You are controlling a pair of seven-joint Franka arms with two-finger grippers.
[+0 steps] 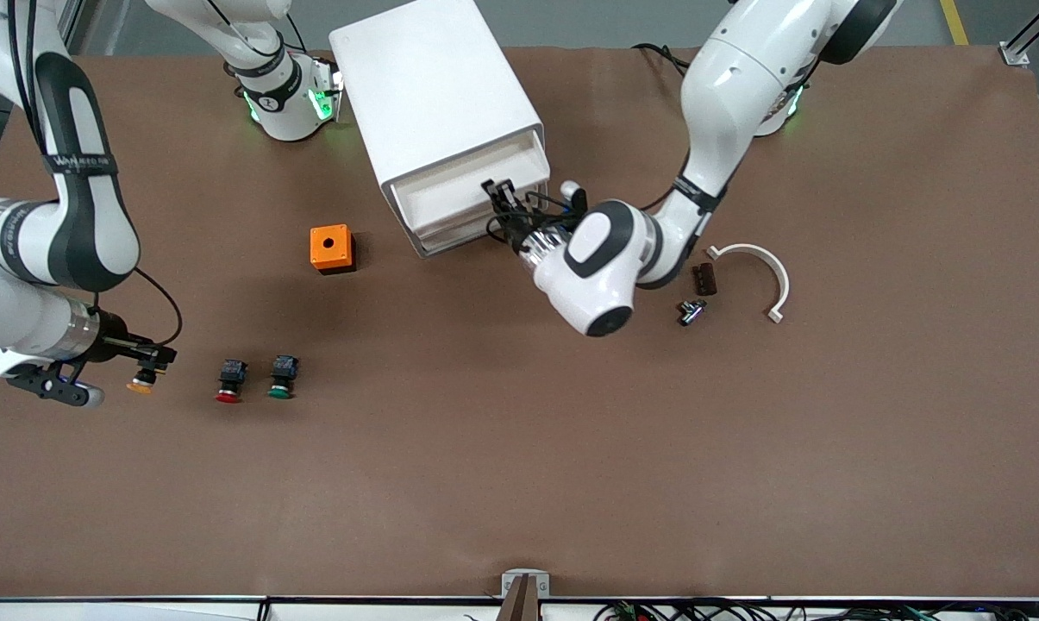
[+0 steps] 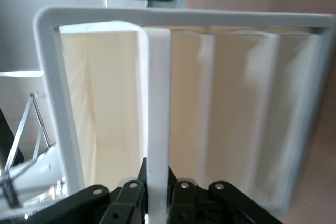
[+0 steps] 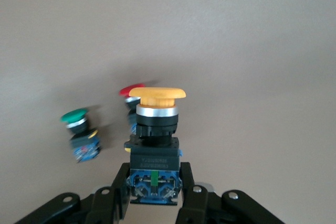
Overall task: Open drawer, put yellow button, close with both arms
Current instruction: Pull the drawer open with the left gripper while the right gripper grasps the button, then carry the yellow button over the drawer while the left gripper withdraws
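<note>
While the left gripper (image 1: 503,200) is clamping the front lip of the cabinet's (image 1: 433,95) top drawer (image 1: 467,185), the right gripper (image 1: 153,362) is holding the yellow button (image 1: 140,385) by its body above the table (image 1: 571,448), well toward the right arm's end. That drawer is lying off toward the left arm's end, past the orange box (image 1: 332,248). How far it is sliding out is hard to judge.

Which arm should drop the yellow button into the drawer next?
Right. The right gripper is shut on the yellow button, held above the table toward the right arm's end. The left gripper is clamped on the front of the drawer, so it is busy holding that.
</note>
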